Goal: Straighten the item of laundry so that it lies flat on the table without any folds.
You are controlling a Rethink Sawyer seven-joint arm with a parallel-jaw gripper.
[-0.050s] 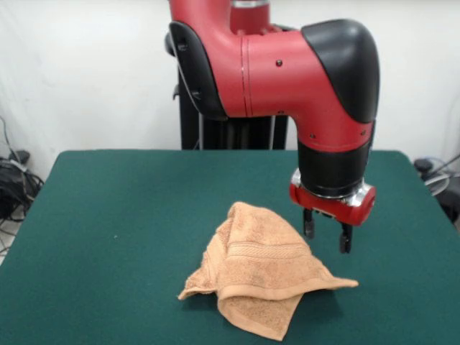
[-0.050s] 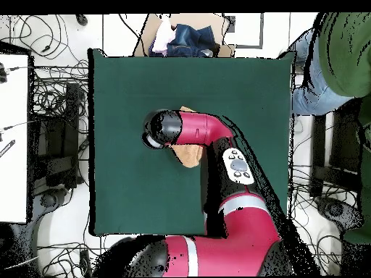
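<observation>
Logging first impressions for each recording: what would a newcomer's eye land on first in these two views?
First, the big red and black arm, coming down over the green table, its tool open and empty just beside the heap. Next, the orange-tan towel, crumpled and folded over itself near the table's front edge in the front view. From overhead the arm hides most of the towel, and a person shows at the table's corner.

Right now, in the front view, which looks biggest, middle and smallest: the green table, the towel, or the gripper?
1. The table, by far.
2. The towel, crumpled.
3. The gripper, open and empty; it hangs nearer the camera than the table's far edge, yet looks smallest.
</observation>
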